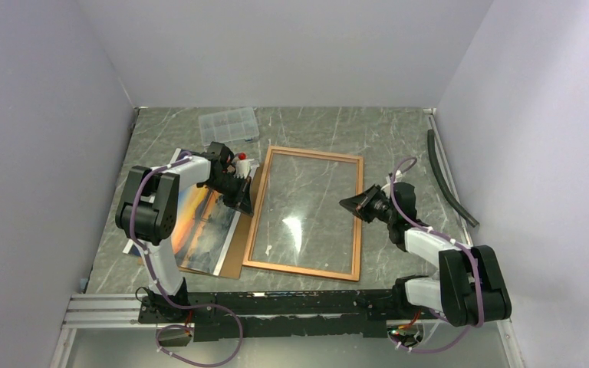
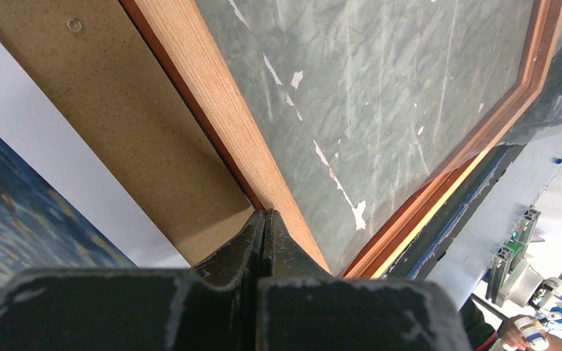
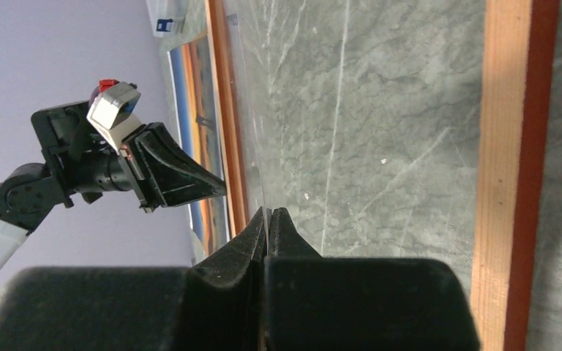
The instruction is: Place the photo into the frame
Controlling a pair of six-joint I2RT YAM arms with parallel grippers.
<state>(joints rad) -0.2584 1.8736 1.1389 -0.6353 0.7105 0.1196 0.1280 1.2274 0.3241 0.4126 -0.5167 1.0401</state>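
Observation:
The frame [image 1: 303, 268], a thin reddish-orange wooden border, lies flat mid-table. It also shows in the left wrist view [image 2: 219, 95] and the right wrist view [image 3: 516, 146]. The photo [image 1: 199, 222], a sunset print, lies face up left of it on a brown backing board [image 1: 234, 257], partly under my left arm. My left gripper [image 1: 245, 201] is shut, with its tip [image 2: 265, 213] on the outer edge of the frame's left border; nothing shows between the fingers. My right gripper [image 1: 345, 202] is just inside the frame's right border. It is shut [image 3: 267, 210] on the edge of the clear pane [image 1: 307, 207].
A clear plastic compartment box [image 1: 228, 125] sits at the back left. A black strip [image 1: 449, 176] lies along the right wall. Lilac walls close in three sides. An aluminium rail [image 1: 107, 310] with both arm bases runs along the near edge.

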